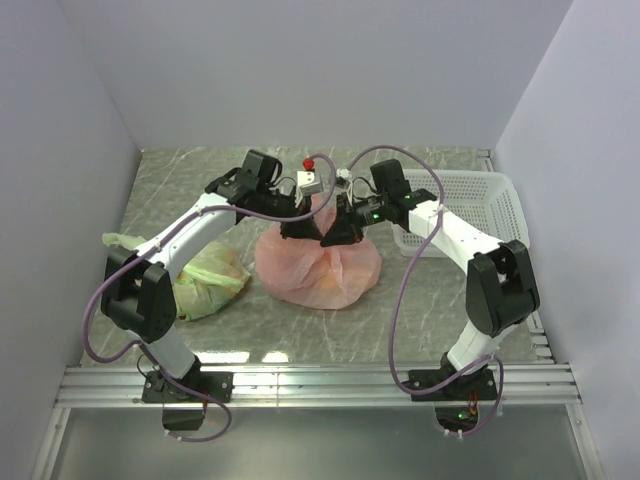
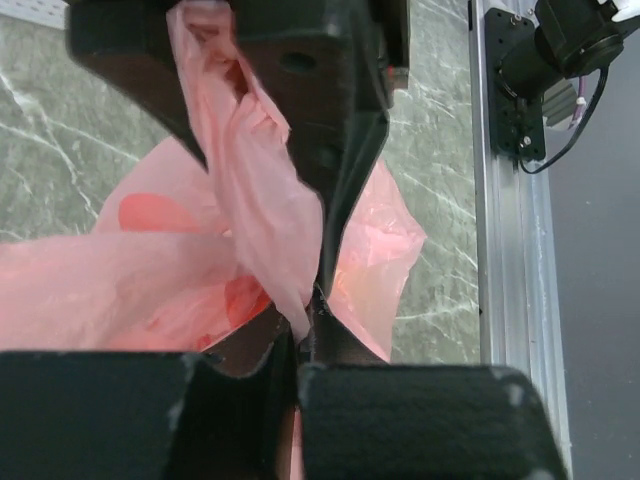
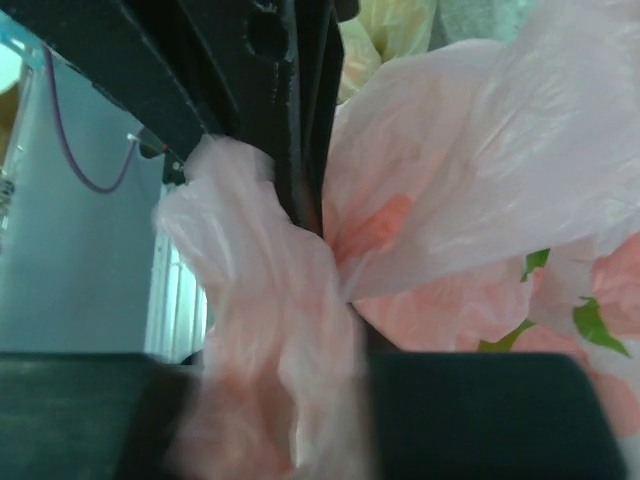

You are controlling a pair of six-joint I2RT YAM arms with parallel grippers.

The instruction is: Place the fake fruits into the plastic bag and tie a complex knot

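Note:
The salmon-pink plastic bag (image 1: 318, 268) sits full in the middle of the table. Fruit shapes show dimly through its film: reddish patches (image 2: 150, 212) and green leaves (image 3: 595, 325). My left gripper (image 1: 297, 230) and right gripper (image 1: 338, 235) meet tip to tip just above the bag's top. The left gripper (image 2: 305, 325) is shut on a twisted strip of the bag's handle (image 2: 255, 190). The right gripper (image 3: 340, 310) is shut on another bunched handle strip (image 3: 260, 300). Each wrist view shows the other gripper close above. I cannot tell whether a knot is formed; the fingers hide it.
A tied pale green bag (image 1: 210, 280) with fruit inside lies left of the pink bag, under the left arm. A white plastic basket (image 1: 470, 205) stands at the right. A small white box (image 1: 310, 182) and a red knob (image 1: 309, 163) are mounted on the left gripper.

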